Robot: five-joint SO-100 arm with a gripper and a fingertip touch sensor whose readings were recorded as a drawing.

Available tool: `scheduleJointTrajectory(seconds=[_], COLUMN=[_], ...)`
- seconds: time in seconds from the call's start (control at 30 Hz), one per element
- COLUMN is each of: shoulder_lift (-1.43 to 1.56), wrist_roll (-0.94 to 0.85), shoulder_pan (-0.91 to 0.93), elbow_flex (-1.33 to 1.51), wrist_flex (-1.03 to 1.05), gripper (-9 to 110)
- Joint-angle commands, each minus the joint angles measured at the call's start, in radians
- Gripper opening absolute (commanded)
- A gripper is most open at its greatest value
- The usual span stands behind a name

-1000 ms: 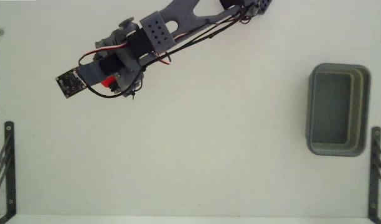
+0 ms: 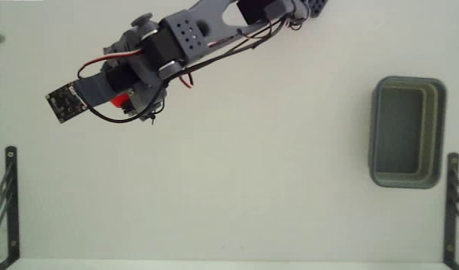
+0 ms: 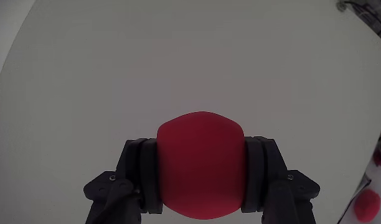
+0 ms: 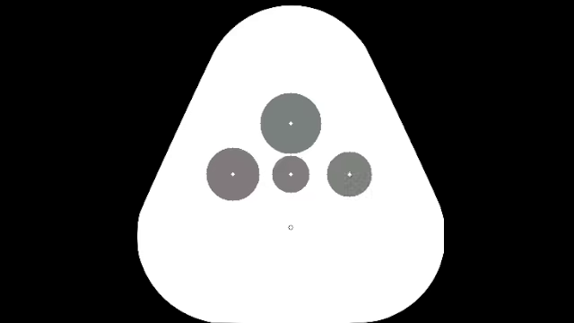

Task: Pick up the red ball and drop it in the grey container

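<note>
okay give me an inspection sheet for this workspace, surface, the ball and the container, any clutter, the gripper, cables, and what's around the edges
Surface: white table, plain and matte.
Red ball: clamped between the two fingers, squeezed slightly out of round; in the fixed view only a red patch under the arm at upper left.
Grey container: at the right side, upright, hollow with nothing seen in it, far from the ball.
Clutter: a small red object at the wrist view's lower right corner; cannot tell what it is.
Gripper: shut on the ball.
Cables: red and black wires run along the arm, loose loops near the wrist.
Surroundings: black metal brackets at the left and right edges.
</note>
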Motion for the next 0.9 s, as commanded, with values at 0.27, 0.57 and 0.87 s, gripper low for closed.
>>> scheduleJointTrajectory(seconds=[0.27,0.57,0.87], shoulder_lift=[0.046,0.046,0.059], wrist_roll=[0.003,0.003,0.003], shoulder_pan=[0.011,0.011,-0.041], elbow_flex=[-0.043,-0.043,-0.023], wrist_flex=[0.015,0.015,0.006], gripper=[65,65,65])
